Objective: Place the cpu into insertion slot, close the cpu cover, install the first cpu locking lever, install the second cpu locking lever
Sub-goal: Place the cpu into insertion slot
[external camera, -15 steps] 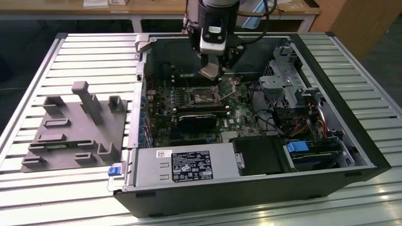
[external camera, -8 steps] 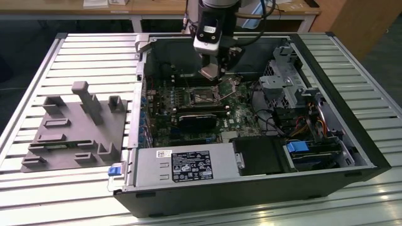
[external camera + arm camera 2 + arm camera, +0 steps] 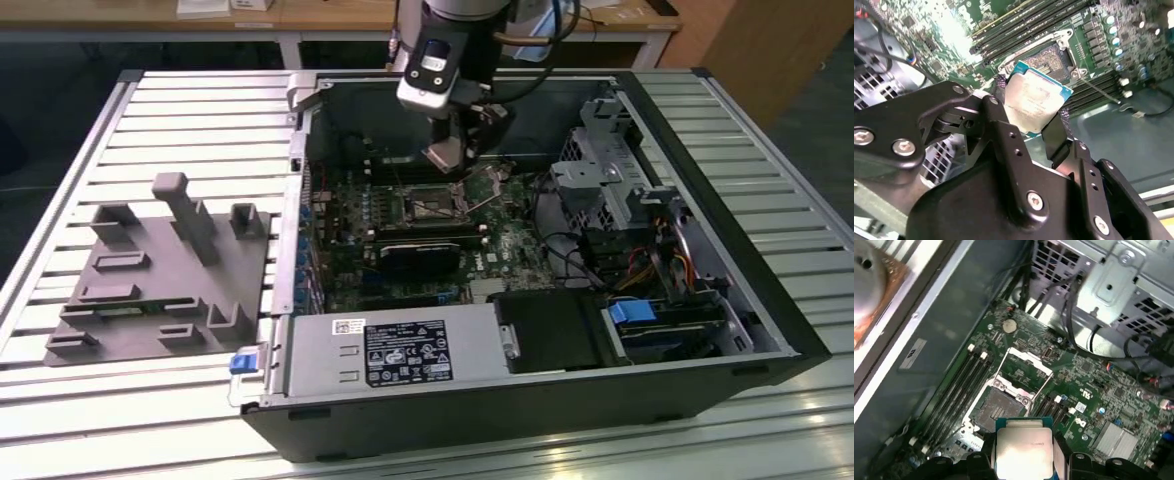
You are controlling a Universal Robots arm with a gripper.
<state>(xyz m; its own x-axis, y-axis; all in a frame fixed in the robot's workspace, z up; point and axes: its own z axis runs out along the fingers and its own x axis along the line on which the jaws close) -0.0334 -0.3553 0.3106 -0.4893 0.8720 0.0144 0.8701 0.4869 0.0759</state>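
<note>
My gripper [image 3: 450, 155] hangs inside the open computer case, just above the green motherboard [image 3: 501, 255]. It is shut on the cpu [image 3: 1036, 97], a small square chip with a pale metal face, pinched by its edges between the two black fingers [image 3: 1056, 135]. The insertion slot [image 3: 999, 405] lies uncovered with its dark centre showing, a short way beyond the cpu [image 3: 1023, 447] and below it. The cpu cover [image 3: 1029, 358] stands flipped back from the slot, with the board visible through its window. A thin metal lever [image 3: 1097, 90] sticks out beside the insertion slot [image 3: 1051, 57].
Long black memory slots [image 3: 961, 385] run beside the socket. A black fan card [image 3: 420, 255] sits just in front of it, with a power supply [image 3: 387, 350] and a drive cage [image 3: 614, 190] nearby. A grey fixture plate [image 3: 160, 270] lies on the slatted table at the exterior view's left.
</note>
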